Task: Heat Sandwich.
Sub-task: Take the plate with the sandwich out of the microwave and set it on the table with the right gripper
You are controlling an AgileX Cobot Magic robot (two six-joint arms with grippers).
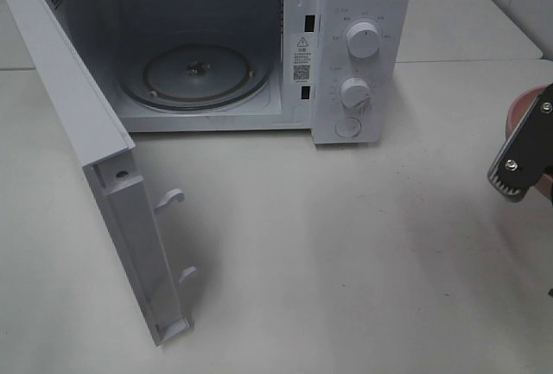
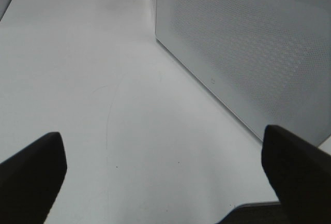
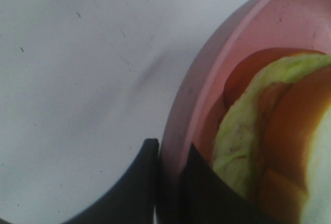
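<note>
The sandwich (image 3: 243,146) shows its pale green filling and tan crust in the right wrist view, lying on a round pink plate (image 3: 207,89). My right gripper (image 3: 173,182) is shut on the plate's rim, one finger outside and one inside it. In the exterior high view this gripper (image 1: 516,167) sits at the far right edge with a sliver of the pink plate (image 1: 521,108) behind it; the sandwich is hidden there. My left gripper (image 2: 163,169) is open and holds nothing, low over the table beside the microwave door (image 2: 248,53).
A white microwave (image 1: 363,11) stands at the back with its door (image 1: 95,158) swung wide to the left and a glass turntable (image 1: 194,76) inside. Two knobs (image 1: 362,40) are on its right panel. Bare white table (image 1: 346,262) lies in front.
</note>
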